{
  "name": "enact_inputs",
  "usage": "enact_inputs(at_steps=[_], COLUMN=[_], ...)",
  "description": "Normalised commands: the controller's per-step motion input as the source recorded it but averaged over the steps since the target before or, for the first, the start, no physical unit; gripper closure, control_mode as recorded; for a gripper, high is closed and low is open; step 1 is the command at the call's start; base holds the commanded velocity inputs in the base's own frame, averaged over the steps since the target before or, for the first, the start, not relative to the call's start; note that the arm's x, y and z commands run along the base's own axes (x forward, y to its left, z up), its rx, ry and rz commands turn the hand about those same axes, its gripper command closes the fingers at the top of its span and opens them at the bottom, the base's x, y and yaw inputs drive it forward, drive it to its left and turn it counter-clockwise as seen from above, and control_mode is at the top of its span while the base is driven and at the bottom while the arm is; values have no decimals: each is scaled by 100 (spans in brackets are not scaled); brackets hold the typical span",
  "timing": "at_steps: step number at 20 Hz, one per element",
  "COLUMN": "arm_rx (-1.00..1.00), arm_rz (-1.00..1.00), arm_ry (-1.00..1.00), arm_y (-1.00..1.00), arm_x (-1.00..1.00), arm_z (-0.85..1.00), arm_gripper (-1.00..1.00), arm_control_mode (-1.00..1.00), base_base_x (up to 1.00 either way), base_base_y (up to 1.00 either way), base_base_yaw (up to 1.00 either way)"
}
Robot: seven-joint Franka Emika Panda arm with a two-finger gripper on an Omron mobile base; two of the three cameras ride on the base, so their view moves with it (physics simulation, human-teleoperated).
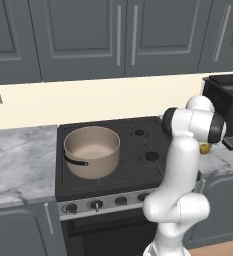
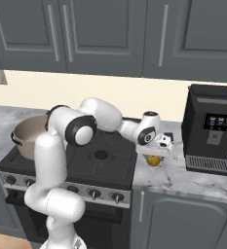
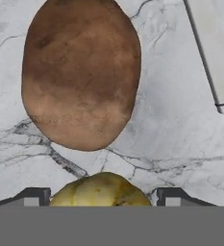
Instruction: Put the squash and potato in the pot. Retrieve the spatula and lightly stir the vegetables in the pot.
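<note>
While my gripper is hanging low over the marble counter right of the stove, my jaws are standing spread to either side of the squash, apparently not yet pressing it. Just beyond it the potato is lying on the same counter, with the pale spatula handle off to one side. Farther off, the pot is sitting empty on a front burner, so I am judging everything still ahead: both vegetables, the spatula, the stirring.
</note>
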Motion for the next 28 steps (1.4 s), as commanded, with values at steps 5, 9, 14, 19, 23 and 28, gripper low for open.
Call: enact_inputs(at_steps=[5, 9, 14, 19, 23, 28], arm_rx=[0, 11, 6, 0, 0, 0], arm_rz=[0, 6, 9, 12, 5, 4], arm_ry=[10, -31, -50, -35, -14, -7], arm_y=[0, 0, 22, 60, 65, 76], arm_x=[-42, -80, -52, -41, -27, -24], arm_z=[-27, 5, 53, 64, 77, 74], arm_gripper=[100, 100, 100, 100, 100, 100], arm_control_mode=[-100, -100, -100, -100, -100, -100], base_base_x=[0, 0, 0, 0, 0, 0], base_base_y=[0, 0, 0, 0, 0, 0], base_base_yaw=[0, 0, 0, 0, 0, 0])
